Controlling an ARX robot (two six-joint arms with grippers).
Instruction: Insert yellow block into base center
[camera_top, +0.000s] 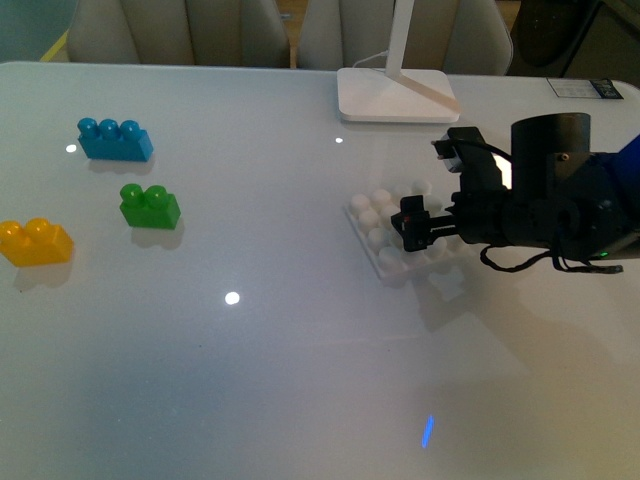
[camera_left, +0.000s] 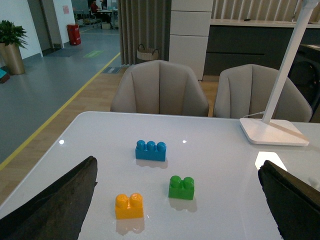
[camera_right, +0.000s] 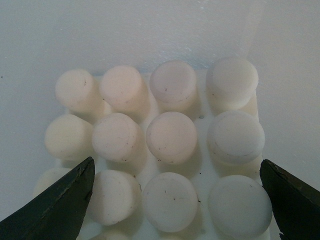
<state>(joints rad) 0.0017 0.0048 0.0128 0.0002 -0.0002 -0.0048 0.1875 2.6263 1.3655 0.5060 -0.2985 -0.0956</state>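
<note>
The yellow block (camera_top: 36, 242) lies at the table's left edge, with two studs up. It also shows in the left wrist view (camera_left: 129, 206). The white studded base (camera_top: 377, 235) lies right of the table's middle, partly under my right gripper (camera_top: 412, 224). That gripper is open and empty, its jaws spread on either side of the base's studs (camera_right: 170, 136), close above them. My left gripper (camera_left: 177, 210) is open and empty, well back from the yellow block; its arm does not show in the front view.
A green two-stud brick (camera_top: 150, 206) and a blue three-stud brick (camera_top: 114, 139) lie near the yellow block, at the left. A white lamp foot (camera_top: 395, 95) stands at the back, behind the base. Chairs stand beyond the table's far edge.
</note>
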